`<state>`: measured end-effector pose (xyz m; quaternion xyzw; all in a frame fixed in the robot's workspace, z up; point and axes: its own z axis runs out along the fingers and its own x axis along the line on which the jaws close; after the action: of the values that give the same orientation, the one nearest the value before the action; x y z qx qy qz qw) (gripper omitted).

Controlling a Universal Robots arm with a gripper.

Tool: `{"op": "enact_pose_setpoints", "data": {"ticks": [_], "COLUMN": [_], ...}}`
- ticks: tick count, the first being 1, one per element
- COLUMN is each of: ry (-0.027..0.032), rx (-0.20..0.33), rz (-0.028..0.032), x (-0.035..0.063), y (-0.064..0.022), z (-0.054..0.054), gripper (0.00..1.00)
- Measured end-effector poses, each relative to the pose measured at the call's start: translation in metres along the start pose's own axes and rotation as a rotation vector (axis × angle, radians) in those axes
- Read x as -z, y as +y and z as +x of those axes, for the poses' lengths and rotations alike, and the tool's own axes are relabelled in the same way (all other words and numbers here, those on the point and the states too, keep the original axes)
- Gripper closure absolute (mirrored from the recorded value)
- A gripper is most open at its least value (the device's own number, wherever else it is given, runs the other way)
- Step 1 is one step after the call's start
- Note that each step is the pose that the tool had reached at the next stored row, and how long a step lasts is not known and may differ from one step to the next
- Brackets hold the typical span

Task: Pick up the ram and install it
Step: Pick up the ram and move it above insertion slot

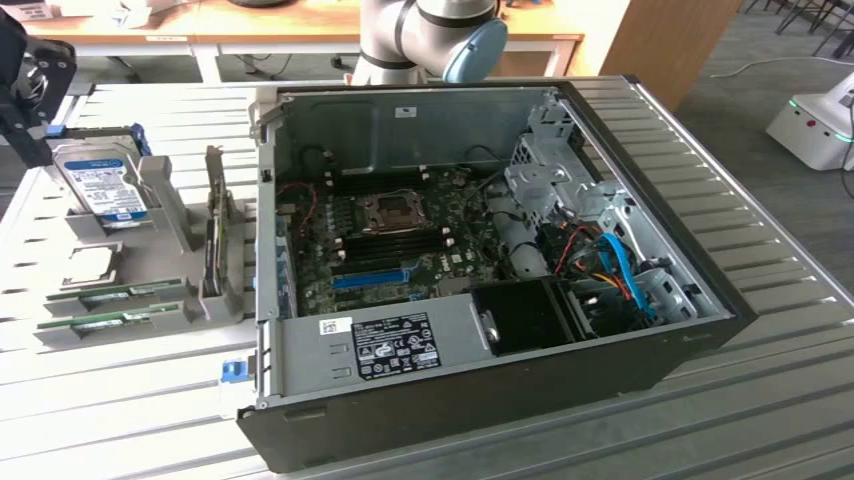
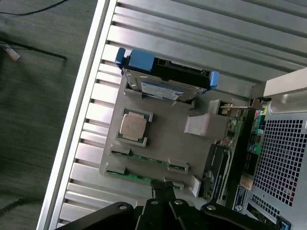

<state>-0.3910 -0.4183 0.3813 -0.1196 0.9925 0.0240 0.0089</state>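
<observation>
Two ram sticks, thin green boards, lie side by side in slots of a grey holder (image 1: 160, 255): one ram stick (image 1: 118, 294) (image 2: 148, 159) and a second ram stick (image 1: 114, 322) (image 2: 127, 174) nearer the holder's edge. My gripper (image 1: 30, 85) (image 2: 163, 188) hangs above the holder's end at the exterior view's far left. Its dark fingers (image 2: 154, 203) are shut together with nothing between them. In the wrist view their tips overlap the second stick from well above it.
The holder also carries a hard drive (image 1: 110, 185) (image 2: 163, 88) with a blue label, a CPU (image 1: 83, 262) (image 2: 133, 125) and an upright card (image 1: 216, 235). The open computer case (image 1: 694, 330) with its motherboard (image 1: 387, 245) lies to the exterior view's right, on a slatted metal table (image 1: 120, 400).
</observation>
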Motion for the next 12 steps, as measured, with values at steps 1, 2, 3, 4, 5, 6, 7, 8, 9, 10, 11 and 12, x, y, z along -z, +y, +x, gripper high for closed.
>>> {"op": "enact_pose_setpoints", "data": {"ticks": [1, 2, 3, 4, 5, 6, 7, 8, 9, 10, 11, 12], "ry": [0.0004, 0.0009, 0.0014, 0.0019, 0.0024, 0.0029, 0.0035, 0.0042, 0.0049, 0.0056, 0.0064, 0.0071], "rx": [0.012, 0.022, 0.033, 0.044, 0.057, 0.069, 0.082, 0.096, 0.111, 0.127, 0.144, 0.16], "rz": [-0.0004, -0.0008, -0.0012, -0.0016, -0.002, -0.0023, -0.0026, -0.0029, -0.0033, -0.0036, -0.0041, -0.0044], "x": [0.0, 0.0, 0.0, 0.0, 0.0, 0.0, 0.0, 0.0, 0.0, 0.0, 0.0, 0.0], "y": [0.0, 0.0, 0.0, 0.0, 0.0, 0.0, 0.0, 0.0, 0.0, 0.0, 0.0, 0.0], "z": [0.0, 0.0, 0.0, 0.0, 0.0, 0.0, 0.0, 0.0, 0.0, 0.0, 0.0, 0.0], "gripper": [0.89, 0.89, 0.89, 0.89, 0.89, 0.89, 0.89, 0.89, 0.89, 0.89, 0.89, 0.89]}}
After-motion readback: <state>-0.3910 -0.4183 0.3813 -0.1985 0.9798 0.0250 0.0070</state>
